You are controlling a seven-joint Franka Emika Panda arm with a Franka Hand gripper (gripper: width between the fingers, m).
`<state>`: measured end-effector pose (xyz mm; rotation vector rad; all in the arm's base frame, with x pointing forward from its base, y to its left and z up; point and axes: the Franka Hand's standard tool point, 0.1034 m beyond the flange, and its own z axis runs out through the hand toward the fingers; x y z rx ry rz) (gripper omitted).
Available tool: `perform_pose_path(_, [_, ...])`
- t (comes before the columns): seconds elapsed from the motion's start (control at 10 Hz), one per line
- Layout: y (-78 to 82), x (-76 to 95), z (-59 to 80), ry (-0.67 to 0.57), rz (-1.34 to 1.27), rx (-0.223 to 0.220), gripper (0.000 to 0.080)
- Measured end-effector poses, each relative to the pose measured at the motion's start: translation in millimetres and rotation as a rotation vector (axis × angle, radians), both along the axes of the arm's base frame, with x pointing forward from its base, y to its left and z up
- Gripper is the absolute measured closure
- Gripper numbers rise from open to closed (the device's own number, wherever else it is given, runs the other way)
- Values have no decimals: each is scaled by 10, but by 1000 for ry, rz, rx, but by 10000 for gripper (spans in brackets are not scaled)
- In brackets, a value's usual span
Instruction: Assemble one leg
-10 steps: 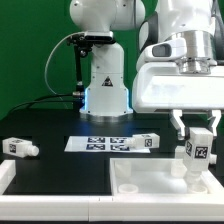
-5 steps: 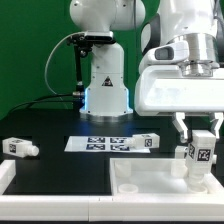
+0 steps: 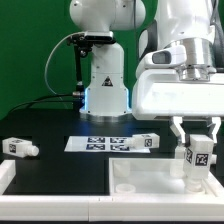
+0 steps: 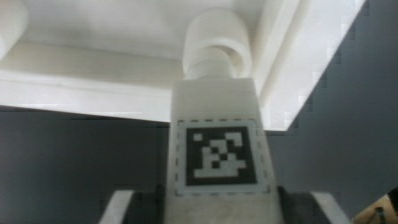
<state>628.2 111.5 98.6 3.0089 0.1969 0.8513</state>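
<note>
White plastic leg [image 3: 197, 157], held upright by the gripper [image 3: 197, 142] over the near right corner of the black table [image 3: 60, 175] in the exterior view. The two fingers [image 3: 179, 132] were pressed against opposite sides of the leg's upper part, pinching it, and its black-and-white tag faced the camera. The leg's lower end reached down to the near right corner of the white tray [image 3: 140, 186], which lay along the table's near edge. Whether the end touched the tray floor could not be told.

In the wrist view the leg ran away from the lens between the fingers, its rounded end pointing into a corner of the tray. The marker board [image 3: 100, 143] lay flat near the middle of the table's far edge. A second leg [image 3: 143, 141] lay at the board's right end, and a third leg [image 3: 20, 147] lay near the table's left edge.
</note>
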Motion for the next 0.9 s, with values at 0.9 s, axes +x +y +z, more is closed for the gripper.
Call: perform_pose_path(0.9, [29, -25, -94, -18, 2, 0, 433])
